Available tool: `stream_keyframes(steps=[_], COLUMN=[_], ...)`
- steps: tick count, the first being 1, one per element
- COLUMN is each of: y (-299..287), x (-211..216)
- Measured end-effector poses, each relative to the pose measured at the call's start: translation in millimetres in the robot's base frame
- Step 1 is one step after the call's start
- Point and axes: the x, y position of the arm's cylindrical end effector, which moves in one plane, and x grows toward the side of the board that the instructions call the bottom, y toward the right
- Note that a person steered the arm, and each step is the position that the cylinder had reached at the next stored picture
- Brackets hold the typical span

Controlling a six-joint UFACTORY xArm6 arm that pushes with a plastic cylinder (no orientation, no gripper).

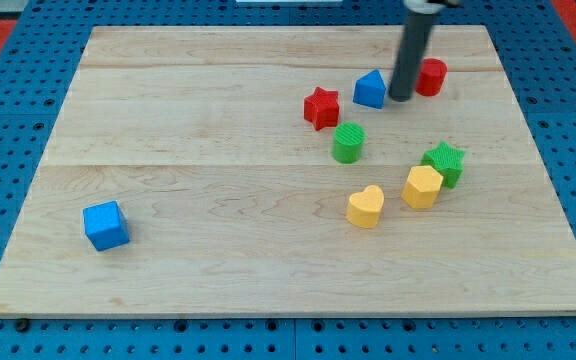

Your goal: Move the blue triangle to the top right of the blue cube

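The blue triangle (370, 89) lies on the wooden board (218, 120) at the view's upper right. The blue cube (105, 225) sits far off at the view's lower left. My rod comes down from the view's top, and my tip (399, 98) rests just to the right of the blue triangle, close to or touching it. The red cylinder (431, 77) stands right behind the rod on its right side, partly hidden by it.
A red star (321, 108) lies left of the blue triangle, with a green cylinder (348, 143) below it. A green star (445, 163), a yellow hexagon (422, 187) and a yellow heart (365, 207) cluster at the lower right.
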Motion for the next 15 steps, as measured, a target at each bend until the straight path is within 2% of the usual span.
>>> stream_keyframes(steps=[1,2,4,5,6,8,9,10,11,13,14,15], y=[-27.2,-94.9,-118.3,-179.1,-136.0,-125.6,-76.2,-72.1,-128.7,-142.6,-198.2,-240.2], x=[-42.7,-16.3,-20.9,-2.5,6.7,-50.2,-28.8,12.1,27.1,-17.0,47.3,75.2])
